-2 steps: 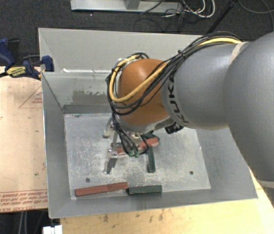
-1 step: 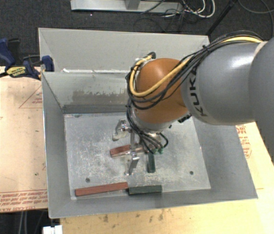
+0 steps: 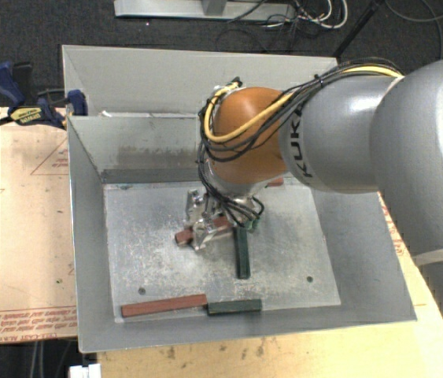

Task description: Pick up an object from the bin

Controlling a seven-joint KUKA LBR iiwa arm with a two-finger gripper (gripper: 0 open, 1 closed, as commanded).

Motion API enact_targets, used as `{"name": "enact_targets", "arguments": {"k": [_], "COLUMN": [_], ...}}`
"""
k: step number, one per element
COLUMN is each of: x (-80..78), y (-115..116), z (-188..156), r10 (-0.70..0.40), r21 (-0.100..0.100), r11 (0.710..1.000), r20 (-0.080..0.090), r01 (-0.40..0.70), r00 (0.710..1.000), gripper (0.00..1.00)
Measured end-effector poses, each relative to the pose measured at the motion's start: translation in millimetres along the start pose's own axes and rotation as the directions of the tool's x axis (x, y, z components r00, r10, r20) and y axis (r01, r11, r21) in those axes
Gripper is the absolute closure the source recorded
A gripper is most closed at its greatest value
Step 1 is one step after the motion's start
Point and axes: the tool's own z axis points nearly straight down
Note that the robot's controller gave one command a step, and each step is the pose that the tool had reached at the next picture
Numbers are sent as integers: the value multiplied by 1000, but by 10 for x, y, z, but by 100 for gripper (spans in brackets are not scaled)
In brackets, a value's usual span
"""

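Hand (image 3: 201, 228) low at bin (image 3: 134, 242) middle, grip cannot tell | red-brown stick (image 3: 183, 237) beneath, long axis slanting left-front to right-back | green bar (image 3: 241, 257) just beside, lengthwise front-to-back

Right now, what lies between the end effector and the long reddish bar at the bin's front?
In the camera view, only bare bin floor separates the end effector from the long reddish bar.

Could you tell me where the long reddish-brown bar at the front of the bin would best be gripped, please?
Probably at its middle, from straight above, closing across the narrow width. The reddish-brown bar lies flat and lengthwise along the front of the bin, and one end lies right by a dark green block.
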Motion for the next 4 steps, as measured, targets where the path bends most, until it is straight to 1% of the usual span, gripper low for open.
{"name": "enact_targets", "arguments": {"k": [1,2,3,4], "x": [0,-197,-198,-555], "y": [0,154,155,304], "z": [0,11,11,-1411], "r10": [0,-314,-314,-403], "r21": [0,3,3,-5], "r11": [1000,949,949,915], "r20": [0,-11,-10,-12], "r01": [0,314,314,403], "r00": [1000,949,949,915], "gripper": [100,100,100,100]}}
